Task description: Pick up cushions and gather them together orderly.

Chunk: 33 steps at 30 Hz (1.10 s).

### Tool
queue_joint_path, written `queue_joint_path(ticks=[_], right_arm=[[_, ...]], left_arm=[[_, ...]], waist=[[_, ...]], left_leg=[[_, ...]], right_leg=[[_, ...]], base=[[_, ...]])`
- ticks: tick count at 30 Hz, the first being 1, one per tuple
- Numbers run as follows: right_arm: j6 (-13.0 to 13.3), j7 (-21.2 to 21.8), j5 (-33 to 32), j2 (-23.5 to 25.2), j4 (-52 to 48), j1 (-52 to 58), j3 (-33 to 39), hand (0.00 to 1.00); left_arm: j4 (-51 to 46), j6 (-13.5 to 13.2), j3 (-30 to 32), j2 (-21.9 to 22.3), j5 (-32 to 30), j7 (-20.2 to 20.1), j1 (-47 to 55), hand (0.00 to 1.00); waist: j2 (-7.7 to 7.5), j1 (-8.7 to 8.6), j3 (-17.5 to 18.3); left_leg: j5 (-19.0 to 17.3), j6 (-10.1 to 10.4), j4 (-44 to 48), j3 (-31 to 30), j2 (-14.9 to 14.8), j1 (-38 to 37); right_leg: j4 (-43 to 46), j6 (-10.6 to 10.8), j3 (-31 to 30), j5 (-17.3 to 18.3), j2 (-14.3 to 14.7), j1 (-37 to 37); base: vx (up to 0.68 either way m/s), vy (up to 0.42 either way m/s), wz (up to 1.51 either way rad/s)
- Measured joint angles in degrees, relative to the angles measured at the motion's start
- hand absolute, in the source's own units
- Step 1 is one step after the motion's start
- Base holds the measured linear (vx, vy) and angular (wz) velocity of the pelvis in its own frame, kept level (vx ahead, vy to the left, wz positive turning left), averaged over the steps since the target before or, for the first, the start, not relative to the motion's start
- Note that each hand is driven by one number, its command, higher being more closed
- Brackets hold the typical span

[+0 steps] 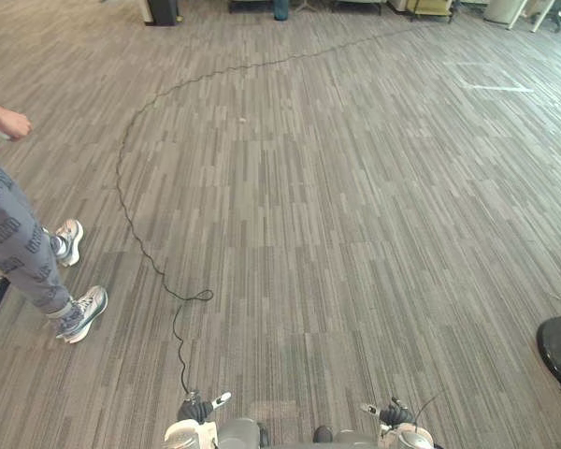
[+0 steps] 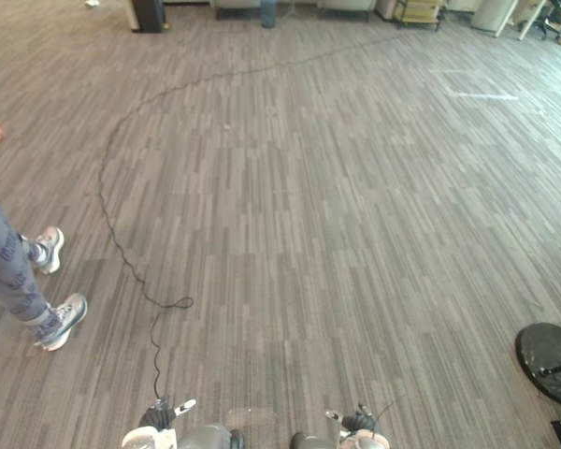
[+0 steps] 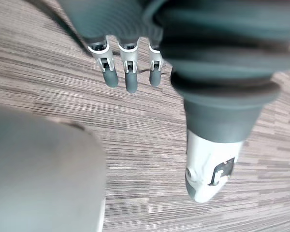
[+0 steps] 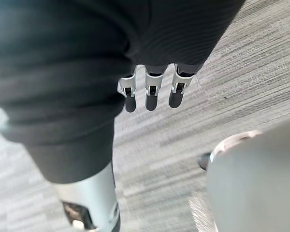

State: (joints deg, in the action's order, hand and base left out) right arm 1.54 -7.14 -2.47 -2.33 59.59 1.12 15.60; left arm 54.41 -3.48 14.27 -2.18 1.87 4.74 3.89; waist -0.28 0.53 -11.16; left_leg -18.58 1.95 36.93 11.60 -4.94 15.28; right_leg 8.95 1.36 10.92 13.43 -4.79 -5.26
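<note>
Left wrist view shows left hand (image 3: pixel 128 29), fingers (image 3: pixel 131 81) straight, above carpet (image 3: pixel 135 145).

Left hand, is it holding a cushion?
No, the left hand hangs with straight fingers above the carpet, holding nothing.

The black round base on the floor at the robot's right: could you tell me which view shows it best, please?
The right eye view: the black round base lies almost whole near the frame's edge. The left eye view cuts off its right part.
</note>
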Motion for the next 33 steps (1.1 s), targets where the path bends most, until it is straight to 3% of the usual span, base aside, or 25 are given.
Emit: queue_joint_path(ticks=[2, 3, 4, 5, 6, 9, 11, 12, 13, 14, 15, 18, 20, 21, 22, 23, 24, 25, 26, 27, 28, 29, 30, 31, 33], right_arm=[[-0.04, -0.32, 0.00, -0.32, 0.12, -0.03, -0.07, 0.00], [-0.04, -0.40, -0.01, -0.19, 0.37, -0.03, -0.15, 0.00], [-0.05, -0.46, -0.01, -0.10, 0.68, 0.01, -0.17, 0.00], [-0.02, -0.23, 0.03, 0.59, 2.15, -1.02, -0.66, 0.00], [-0.03, -0.20, 0.09, 1.35, 2.33, -1.88, -0.55, 0.00], [0.04, -0.13, 0.17, 2.37, 1.63, -2.34, -0.02, 0.00], [0.06, -0.10, 0.17, 2.46, 1.02, -1.95, 0.00, 0.00], [0.30, 0.07, 0.10, 2.77, -1.06, -1.02, 0.01, 0.00], [0.32, 0.08, 0.09, 2.69, -1.34, -0.99, -0.06, 0.00], [0.32, 0.20, -0.19, 2.48, -2.02, -0.13, -0.06, 0.00], [0.47, 0.16, -0.20, 2.40, -2.67, 0.16, -0.13, 0.00], [1.49, 0.38, -1.03, 2.52, -5.20, -0.25, 0.02, 0.00], [2.00, 0.51, -2.62, 2.08, -5.96, -1.43, 0.12, 0.00], [1.98, 0.51, -2.67, 2.07, -6.04, -1.64, 0.12, 0.00], [1.97, 0.50, -2.66, 2.10, -5.92, -1.52, 0.12, 0.00], [1.96, 0.52, -2.71, 2.20, -5.38, -0.85, -0.03, 0.00], [1.98, 0.77, -3.59, 1.36, -4.73, -2.42, 1.41, 0.00], [1.86, 0.84, -3.83, 1.29, -4.50, -3.55, 2.41, 0.00], [1.95, 1.26, -4.26, 1.86, -4.88, -3.43, 3.45, 0.00], [1.93, 1.29, -4.38, 1.92, -4.92, -3.30, 3.92, 0.00], [1.83, 1.32, -4.38, 2.01, -5.95, -2.54, 3.82, 0.00], [1.85, 1.27, -4.42, 2.01, -7.46, -1.26, 3.14, 0.00], [1.86, 1.20, -4.48, 2.07, -7.72, -0.88, 2.75, 0.00], [1.80, 1.09, -4.60, 2.41, -7.63, -0.77, 1.70, 0.00], [1.77, 0.88, -4.93, 3.69, -7.36, -0.28, 1.01, 0.00]], left_arm=[[-1.56, -0.20, 0.38, 0.51, 0.73, 0.04, 0.01, 0.00], [-1.94, -0.45, 0.36, 0.71, 1.00, 0.12, -0.08, 0.00], [-1.89, -0.73, 0.28, 0.68, 1.12, 0.16, -0.08, 0.00], [-1.90, -1.06, 0.38, 0.55, 1.28, 0.29, -0.31, 0.00], [-1.98, -1.17, 1.49, 0.50, 2.04, 0.26, -0.41, 0.00], [-1.95, -1.02, 2.53, -0.17, 2.28, 0.36, -0.44, 0.00], [-1.74, -0.60, 1.31, -0.47, 2.25, 0.74, -0.10, 0.00], [-1.53, -0.18, -0.51, -1.65, 2.20, 0.86, -0.18, 0.00], [-1.23, 0.24, -1.33, -1.93, 2.18, 0.86, -0.11, 0.00], [-1.12, 0.45, -2.42, -2.18, 2.19, 0.90, 0.18, 0.00], [-1.15, 0.43, -2.42, -2.00, 2.21, 0.95, 0.17, 0.00], [-1.12, 0.43, -2.30, -0.71, 2.26, 1.19, -0.61, 0.00], [-0.73, 0.45, -2.44, 0.41, 2.25, 1.18, -1.05, 0.00], [-0.69, 0.45, -2.57, 0.80, 2.24, 1.16, -1.10, 0.00], [-0.63, 0.44, -2.84, 0.86, 2.21, 1.14, -1.01, 0.00], [-0.57, 0.41, -2.93, 0.71, 2.12, 1.03, -0.79, 0.00], [0.85, 0.53, -2.45, 1.53, 2.10, 1.07, -2.11, 0.00], [0.86, 0.34, -2.18, 1.57, 1.62, 0.50, -3.16, 0.00], [0.85, 0.00, -1.40, 2.14, 1.41, 0.10, -3.60, 0.00], [0.99, 0.05, -0.84, 2.25, 1.27, 0.05, -3.61, 0.00], [0.89, 0.19, 1.09, 3.08, 0.46, 0.07, -3.48, 0.00], [-0.27, 0.15, 2.31, 3.57, 0.42, -0.03, -2.89, 0.00], [-0.90, 0.12, 2.75, 3.85, 0.42, -0.17, -2.68, 0.00], [-1.69, 0.17, 2.84, 3.90, 0.44, -0.19, -2.27, 0.00], [-4.71, 0.20, 2.69, 3.39, 0.55, -0.34, -0.98, 0.00]], waist=[[0.17, 0.92, -0.18], [0.13, 1.72, -0.37], [-0.49, 2.53, -0.10], [-1.06, 2.73, 0.37], [-1.22, 2.98, 0.29], [-2.34, 3.11, 0.64], [-2.36, 2.93, 0.59], [-3.39, 2.57, -0.32], [-3.23, 2.02, -0.77], [-3.45, 1.47, -0.78], [-3.41, 1.44, -0.80], [-2.68, 0.27, -1.19], [-1.34, -0.91, -2.11], [-1.18, -1.13, -2.29], [-1.32, -1.22, -2.26], [-2.41, -1.34, -1.88], [0.51, -1.06, -1.93], [1.31, -1.07, -2.02], [1.98, -1.24, -2.20], [2.18, -1.39, -2.31], [3.12, -1.50, -2.83], [3.97, -1.17, -3.05], [4.08, -1.00, -3.02], [3.37, -0.26, -3.37], [1.91, 0.95, -2.93]], left_leg=[[3.95, 1.41, -8.15, -1.93, 0.37, 4.58], [10.80, 1.99, -13.14, -2.65, 0.82, 4.87], [13.31, -0.03, -13.91, -1.31, 2.00, 3.86], [10.29, -0.61, -12.07, 0.33, 2.78, 4.37], [8.12, -2.47, -8.44, 0.97, 2.51, 5.44], [4.81, -4.48, -6.63, 2.90, 3.22, 3.80], [0.66, -4.52, -8.65, 2.66, 3.94, -0.63], [-1.31, -4.83, -10.55, 2.37, 5.28, -5.73], [-1.67, -4.82, -11.39, 1.86, 5.66, -8.01], [-2.31, -4.95, -13.75, 1.18, 5.70, -13.17], [-2.35, -4.97, -15.44, 0.85, 5.65, -15.67], [-2.34, -4.95, -23.06, -0.93, 4.32, -24.35], [-2.31, -4.90, -26.11, -1.57, 2.89, -28.91], [-2.36, -4.73, -26.71, -2.42, 2.75, -31.17], [-2.57, -4.10, -26.84, -3.29, 2.89, -32.48], [-3.24, -2.73, -26.66, -5.14, 4.01, -35.20], [-3.27, -1.35, -26.36, -6.73, 1.85, -36.92], [-0.93, 2.20, -24.76, -7.52, 1.05, -36.18], [4.44, 3.61, -19.30, -9.06, 0.38, -35.11], [6.30, 3.25, -16.73, -9.30, 0.15, -34.42], [14.49, 3.77, -4.26, -9.63, -1.09, -30.33], [20.44, 6.18, 10.45, -10.22, -3.40, -23.74], [18.38, 6.18, 18.21, -9.72, -4.88, -19.60], [13.74, 5.01, 28.62, -7.48, -7.52, -13.23], [8.24, 2.78, 31.90, -5.14, -8.87, -5.70]], right_leg=[[-0.28, 2.86, -0.59, 2.10, -3.18, -1.73], [-0.62, 4.35, -1.36, 3.18, -4.79, -2.73], [-1.59, 4.97, -2.06, 3.68, -6.01, -3.75], [-3.16, 3.09, -3.58, 2.05, -7.05, -4.51], [-4.10, 3.39, -4.52, -0.61, -7.26, -4.91], [-0.28, 6.39, -6.61, -3.84, -8.69, -4.38], [16.24, 7.52, -8.75, -4.56, -9.25, 1.42], [37.15, 7.03, -10.19, -10.14, -10.83, 10.40], [44.60, 6.39, -10.14, -9.74, -10.89, 13.20], [53.12, 3.85, -8.12, -6.68, -10.33, 17.34], [54.78, 3.16, -6.74, -5.19, -9.81, 19.04], [48.66, 1.87, 2.50, 0.37, -6.10, 29.44], [33.72, 0.21, 7.27, -1.02, -2.03, 33.40], [21.50, -0.98, 8.55, -5.16, 0.57, 33.33], [15.28, -1.80, 9.16, -8.05, 1.72, 33.08], [6.01, -6.03, 8.80, -15.92, 3.00, 32.13], [9.46, -10.34, 8.73, -18.62, 4.89, 31.92], [12.91, -11.54, 9.01, -15.03, 4.94, 32.96], [16.97, -11.38, 10.01, -10.68, 4.91, 31.96], [17.25, -11.21, 10.29, -9.36, 5.05, 30.91], [16.06, -10.82, 10.30, -6.54, 6.34, 26.48], [13.67, -10.81, 9.69, -4.78, 7.98, 22.05], [12.75, -10.94, 9.51, -3.89, 8.80, 19.73], [11.14, -10.88, 8.61, -2.04, 9.76, 14.96], [7.52, -10.02, 6.77, -0.19, 9.79, 7.89]], base=[[0.34, 0.242, -0.18], [0.46, 0.359, -0.32], [0.54, 0.348, -0.36], [0.71, 0.404, -0.30], [0.53, 0.262, -0.21], [0.49, 0.272, -0.15], [0.47, 0.255, -0.17], [0.40, 0.158, 0.10], [0.51, 0.134, 0.32], [0.38, 0.071, 0.32], [0.52, 0.078, 0.35], [0.62, 0.029, 0.31], [0.63, -0.041, 0.37], [0.67, -0.071, 0.34], [0.75, -0.114, 0.44], [0.77, -0.108, 0.31], [0.91, -0.123, 0.22], [0.89, -0.140, 0.09], [0.59, -0.117, 0.09], [0.76, -0.168, 0.09], [0.72, -0.108, 0.00], [0.84, -0.103, -0.03], [0.65, -0.023, -0.13], [0.52, -0.015, -0.13], [0.61, -0.022, -0.25]])
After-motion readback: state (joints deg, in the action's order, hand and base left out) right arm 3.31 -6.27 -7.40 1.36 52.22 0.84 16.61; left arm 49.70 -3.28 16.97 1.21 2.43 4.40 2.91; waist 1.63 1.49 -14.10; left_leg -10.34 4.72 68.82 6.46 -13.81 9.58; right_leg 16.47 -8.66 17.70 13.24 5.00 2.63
